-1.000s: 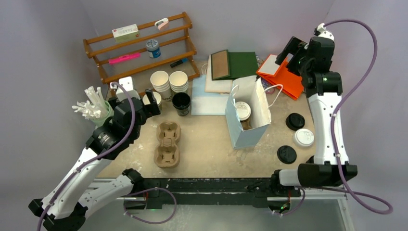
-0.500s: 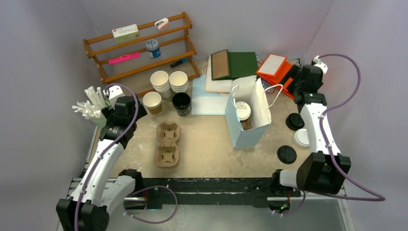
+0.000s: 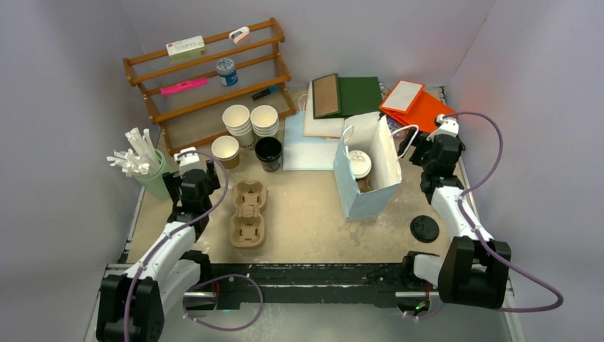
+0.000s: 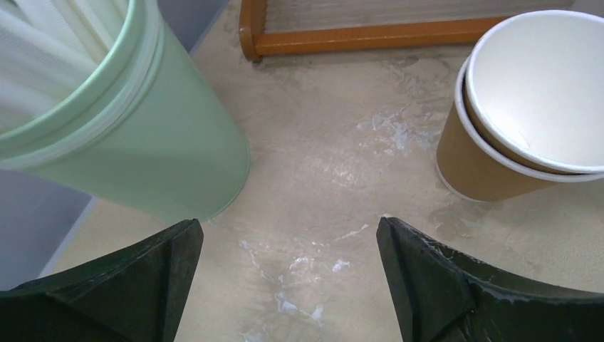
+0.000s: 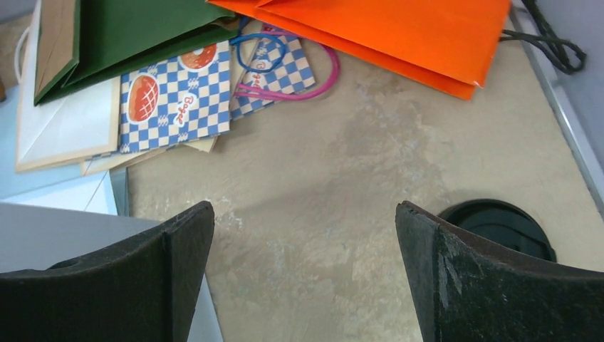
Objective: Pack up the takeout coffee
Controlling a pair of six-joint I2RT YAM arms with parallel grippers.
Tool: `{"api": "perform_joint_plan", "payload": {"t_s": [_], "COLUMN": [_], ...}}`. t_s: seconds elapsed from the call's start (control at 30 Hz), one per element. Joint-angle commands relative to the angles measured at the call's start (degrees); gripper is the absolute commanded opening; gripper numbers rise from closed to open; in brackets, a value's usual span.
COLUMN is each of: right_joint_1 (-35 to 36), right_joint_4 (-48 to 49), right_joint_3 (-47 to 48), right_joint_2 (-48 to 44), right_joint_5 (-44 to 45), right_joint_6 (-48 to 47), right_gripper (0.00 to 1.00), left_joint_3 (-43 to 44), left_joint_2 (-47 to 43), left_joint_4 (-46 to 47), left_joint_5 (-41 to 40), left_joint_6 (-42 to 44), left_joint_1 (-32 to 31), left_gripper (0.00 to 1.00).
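The left gripper (image 4: 288, 239) has its jaws spread wide with nothing between them, low over the bare worktop (image 4: 320, 178). In its wrist view a pale green tumbler (image 4: 157, 149) of white straws stands ahead on the left. A brown paper cup (image 4: 491, 160), white inside, stands ahead on the right.

The right gripper (image 5: 305, 214) is likewise spread wide and empty above bare surface. A black lid (image 5: 498, 224) lies near one finger. A flat orange paper bag (image 5: 384, 35) and a blue-and-white checked bag (image 5: 178, 100) lie beyond.

The takeout coffee (image 3: 360, 163) stands inside an upright, open pale blue paper bag (image 3: 363, 203) at mid-worktop, between the arms and nearer the right gripper.

The surface is beige, mottled, and marked with white scuffs. Plain pale lilac walls (image 3: 356, 35) enclose it at the rear and both sides.
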Motion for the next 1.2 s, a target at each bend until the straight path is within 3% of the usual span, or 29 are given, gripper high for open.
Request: {"api": "perform_joint_plan", "payload": {"t_s": [0.0, 0.2, 0.47, 0.73, 0.9, 1.0, 1.1, 1.17], "right_joint_1": [0.3, 1.0, 1.2, 2.6, 3.4, 5.4, 7.3, 7.3], "right_joint_4": [16.8, 26.5, 42.0, 55.1, 54.6, 54.2, 57.0, 65.3], "right_joint_3": [-6.9, -12.2, -18.7, -21.4, -19.6, -18.8, -20.8, -24.8], "right_joint_2": [-0.8, 2.6, 7.9, 16.6, 19.1, 20.4, 20.4, 21.5], "right_joint_5": [-7.6, -6.6, -5.5, -3.4, -1.9, -1.6, 2.2, 4.2], "right_joint_6": [-4.0, -6.5, -6.7, -5.2, -5.7, -7.6, -8.9, -8.4], "right_gripper": [0.99, 0.99, 0.99, 0.99, 0.99, 0.99, 0.99, 0.99], "left_joint_3": [-3.1, -4.0, -5.9, -6.3, -5.5, -3.0, -3.1, -3.1], "left_joint_2": [2.6, 12.5, 29.9, 39.1, 42.4, 42.2, 42.3, 42.2], "left_joint_4": [21.8, 33.1, 56.8, 67.7, 69.2, 64.1, 64.6, 64.2], "left_joint_5": [2.5, 8.9, 16.5, 19.8, 20.7, 20.3, 20.3, 20.4], "left_joint_6": [9.5, 12.9, 13.8, 16.3, 17.1, 16.6, 16.6, 16.5], "left_joint_1": [0.5, 0.5, 0.5, 0.4, 0.4, 0.4, 0.4, 0.4], "left_gripper": [1.0, 1.0, 1.0, 1.0, 0.99, 0.99, 1.0, 1.0]}}
